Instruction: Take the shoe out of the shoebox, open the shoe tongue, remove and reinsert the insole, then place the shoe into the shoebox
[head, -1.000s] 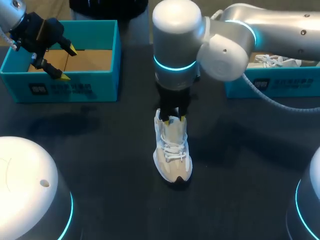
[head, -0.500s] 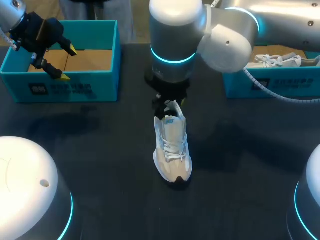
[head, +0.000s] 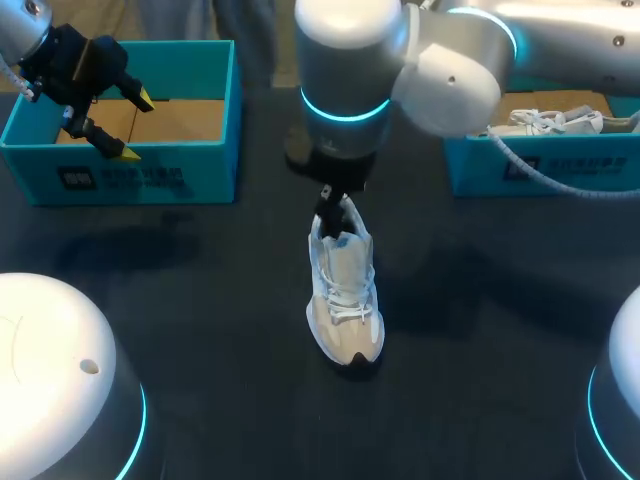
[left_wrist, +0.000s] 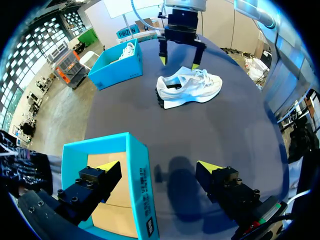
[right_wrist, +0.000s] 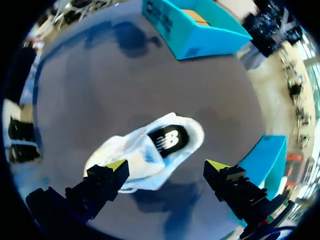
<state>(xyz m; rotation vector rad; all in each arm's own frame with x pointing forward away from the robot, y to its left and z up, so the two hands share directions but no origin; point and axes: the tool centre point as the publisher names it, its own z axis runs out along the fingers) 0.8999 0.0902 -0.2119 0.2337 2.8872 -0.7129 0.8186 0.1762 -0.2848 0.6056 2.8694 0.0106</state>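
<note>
**Both jaws spread; right gripper now up off the shoe**

Both pairs of jaws stand spread, and neither pinches anything. A second ago the right gripper (head: 335, 203) was down at the collar of the shoe (head: 345, 300), its fingers at the tongue (head: 347, 225). It has since risen and drawn back a little toward the far edge. In the right wrist view the shoe (right_wrist: 150, 145) lies ahead of the open right gripper (right_wrist: 167, 165), and neither finger touches it. The shoe itself has not shifted. The left gripper (head: 135, 127) has also kept its place over the empty shoebox (head: 120, 175).

The shoe stands on its sole in the middle of the dark table (head: 200, 300), toe toward the robot and heel toward the far side, outside both boxes. Its mouth is open upward, and the dark insole (right_wrist: 167, 140) shows inside it. The right arm's wrist (head: 345, 70) hangs over the heel end and hides part of the collar in the head view.

From the left wrist, one finger of the left gripper (left_wrist: 159, 167) is over the inside of the empty shoebox (left_wrist: 135, 175). The other is over bare table, with the box wall beneath the gap. That box shows only its cardboard floor. The second shoebox (head: 540, 165), at the far right, holds a second shoe (head: 545, 120).
</note>
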